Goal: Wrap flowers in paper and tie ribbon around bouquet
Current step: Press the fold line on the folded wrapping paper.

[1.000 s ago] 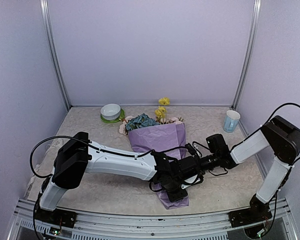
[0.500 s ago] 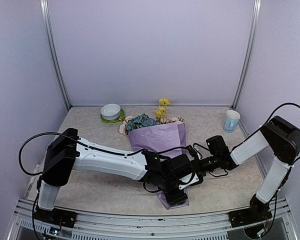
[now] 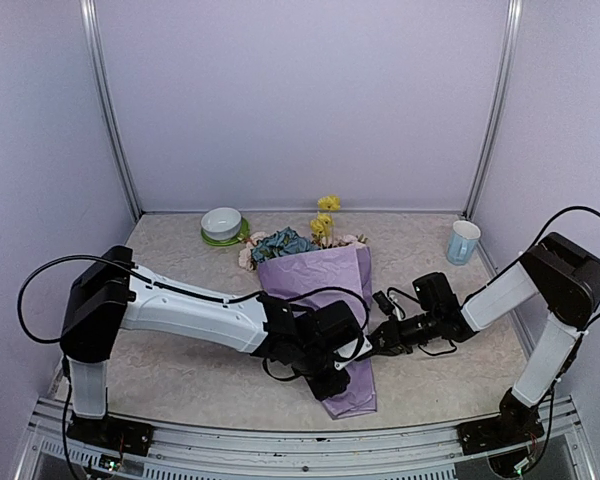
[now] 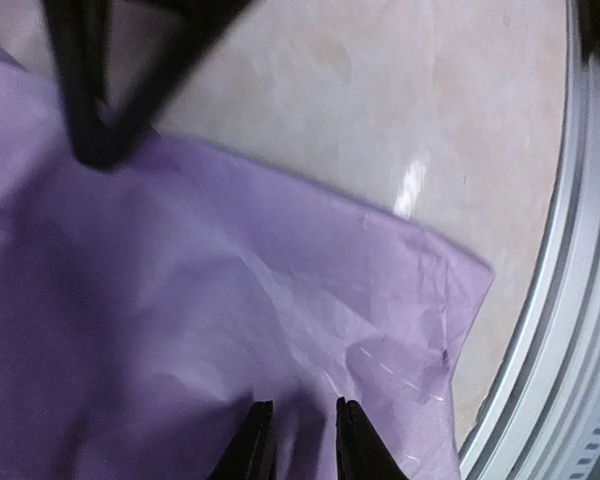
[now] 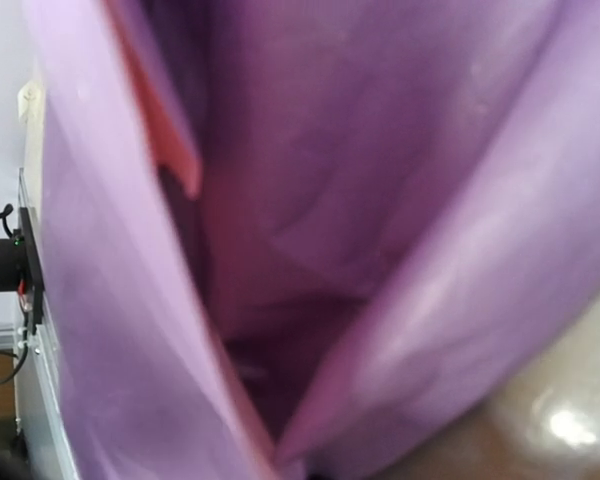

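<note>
- Swinging left since the earlier frame, the left arm (image 3: 195,310) uncovers the narrow tail of the bouquet (image 3: 315,270), which lies at frame centre on the surface (image 3: 170,250), with the flowers (image 3: 280,243) toward the top.
- Over the paper (image 4: 230,300) the left jaws stand nearly together; whether they pinch it I cannot tell.
- At the cone's right edge the right jaws are pressed together.
- The wrap seems to hold, so tying looks next.

The left arm (image 3: 190,310) reaches low from the near left corner toward the middle, wrist tipped down; the left jaws stand a narrow gap apart. The right arm (image 3: 495,295) folds at its elbow and stretches left, right jaws pressed fully together
</note>
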You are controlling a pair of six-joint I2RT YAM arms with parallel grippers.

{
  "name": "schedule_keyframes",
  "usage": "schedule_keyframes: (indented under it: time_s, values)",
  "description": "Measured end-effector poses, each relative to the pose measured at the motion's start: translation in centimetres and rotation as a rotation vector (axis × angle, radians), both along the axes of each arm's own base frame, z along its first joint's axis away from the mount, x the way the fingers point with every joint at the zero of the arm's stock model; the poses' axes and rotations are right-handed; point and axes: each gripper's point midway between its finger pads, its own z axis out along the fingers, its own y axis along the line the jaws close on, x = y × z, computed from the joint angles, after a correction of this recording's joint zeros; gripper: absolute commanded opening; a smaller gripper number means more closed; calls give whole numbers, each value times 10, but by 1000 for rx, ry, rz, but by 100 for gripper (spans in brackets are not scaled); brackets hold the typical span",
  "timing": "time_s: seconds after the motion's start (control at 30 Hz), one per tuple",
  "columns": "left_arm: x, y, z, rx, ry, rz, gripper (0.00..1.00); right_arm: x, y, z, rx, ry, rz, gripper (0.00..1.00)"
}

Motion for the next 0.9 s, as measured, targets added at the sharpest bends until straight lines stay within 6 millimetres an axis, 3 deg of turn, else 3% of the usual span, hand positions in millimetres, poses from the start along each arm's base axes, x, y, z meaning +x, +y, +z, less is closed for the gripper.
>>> schedule_keyframes:
  time_s: [0.07,0.13,0.33,0.63,0.77,0.83,0.9]
  values:
    - [-17,11,-29,93,26,-24,22,0,0,0,-1,0,-1,0]
    - [-33,17,-40,131,40,-49,21,-1,0,0,-1,-1,0,0]
    - [-60,15,-41,139,76,-113,23,-2,-1,0,-5,3,-1,0]
    - [-129,14,-38,128,208,-306,24,-2,-2,1,-14,2,-6,0]
    - [-119,20,-13,62,211,-298,26,-2,-3,1,-21,1,-5,0]
    - [-90,20,17,-30,188,-227,25,-2,-3,0,-26,2,-5,0]
    - [-40,24,45,-132,156,-105,25,-2,-3,0,-27,0,-5,0]
